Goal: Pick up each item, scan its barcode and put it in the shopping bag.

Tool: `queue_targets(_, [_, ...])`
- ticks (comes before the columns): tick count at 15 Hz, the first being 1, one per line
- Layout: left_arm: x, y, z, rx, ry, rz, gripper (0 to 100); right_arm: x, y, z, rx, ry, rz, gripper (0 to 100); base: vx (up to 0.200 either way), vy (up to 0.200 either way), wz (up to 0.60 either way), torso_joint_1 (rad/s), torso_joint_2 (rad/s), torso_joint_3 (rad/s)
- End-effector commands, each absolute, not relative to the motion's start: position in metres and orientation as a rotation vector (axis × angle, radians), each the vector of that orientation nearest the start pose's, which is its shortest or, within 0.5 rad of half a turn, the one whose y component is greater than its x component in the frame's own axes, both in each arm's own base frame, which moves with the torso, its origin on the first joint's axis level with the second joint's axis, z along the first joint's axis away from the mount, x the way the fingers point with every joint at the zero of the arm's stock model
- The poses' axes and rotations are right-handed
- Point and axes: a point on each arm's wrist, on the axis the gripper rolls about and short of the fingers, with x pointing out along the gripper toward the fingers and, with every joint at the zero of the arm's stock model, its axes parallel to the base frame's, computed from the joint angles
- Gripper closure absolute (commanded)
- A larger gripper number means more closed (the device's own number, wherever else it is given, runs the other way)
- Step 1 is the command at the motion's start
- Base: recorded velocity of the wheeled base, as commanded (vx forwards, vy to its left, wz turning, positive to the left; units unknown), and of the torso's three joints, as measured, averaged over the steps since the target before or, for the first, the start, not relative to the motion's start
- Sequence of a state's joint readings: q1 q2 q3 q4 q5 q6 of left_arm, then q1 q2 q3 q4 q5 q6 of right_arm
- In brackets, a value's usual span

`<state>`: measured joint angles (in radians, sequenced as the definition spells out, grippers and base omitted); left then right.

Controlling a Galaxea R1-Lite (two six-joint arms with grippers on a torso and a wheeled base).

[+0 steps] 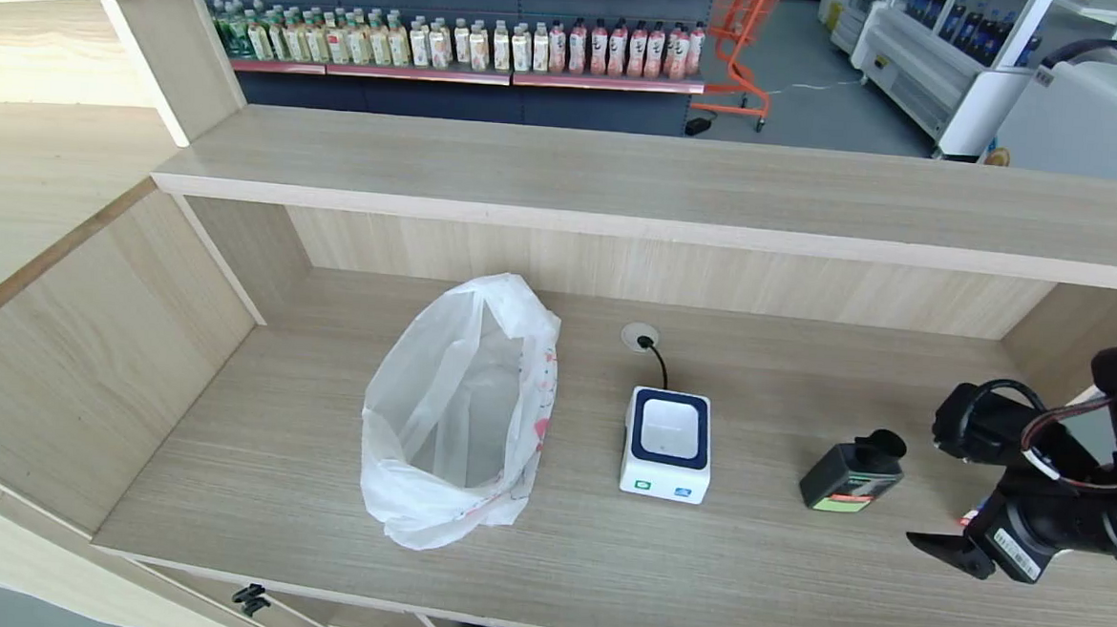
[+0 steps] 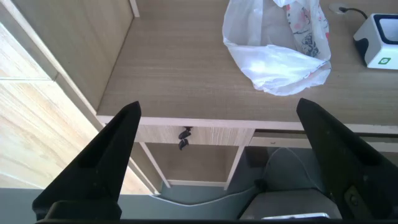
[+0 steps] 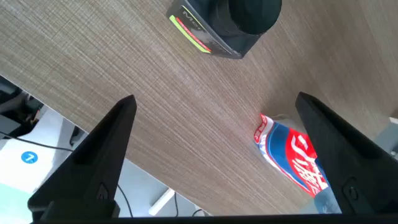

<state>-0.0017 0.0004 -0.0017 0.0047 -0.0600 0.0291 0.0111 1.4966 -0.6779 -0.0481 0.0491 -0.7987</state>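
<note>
**Nothing bagged yet, two items wait by the right arm**

Right fingers (image 3: 93, 168) hang apart and empty over the table (image 1: 746, 572), near the dark bottle (image 1: 851, 477) and a red-and-blue packet (image 3: 292, 155). Left fingers (image 2: 99, 162) are also apart and empty, out past the table's front edge. The bag (image 1: 462, 414) slumps left of the scanner (image 1: 668, 443), mouth half open. Risks I see: the bottle skids or tips if I pinch its cap, and the bag mouth folds shut on a drop. A finger partly hides the packet, and I can't spot either barcode.
</note>
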Motion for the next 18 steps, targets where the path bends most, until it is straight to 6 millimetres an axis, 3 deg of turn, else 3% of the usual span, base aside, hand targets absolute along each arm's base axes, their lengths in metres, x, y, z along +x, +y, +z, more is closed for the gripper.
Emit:
queue_targets(1, [-0.023,-0.001,0.075,0.029,0.004,-0.061,0,0.236,0.007,0.138,-0.743,0.745,0.406,0,0.000,0.000,0.00,0.000,0.00,0.000])
queue_targets(14, [-0.023,-0.001,0.075,0.029,0.002,-0.061,0,0.296,0.021,0.108,-0.782,0.682,0.433,0,0.000,0.000,0.00,0.000,0.00,0.000])
queue_targets(18, [-0.023,-0.001,0.075,0.029,0.004,-0.061,0,0.304,0.024,0.098,-0.780,0.669,0.446,0,0.000,0.000,0.00,0.000,0.00,0.000])
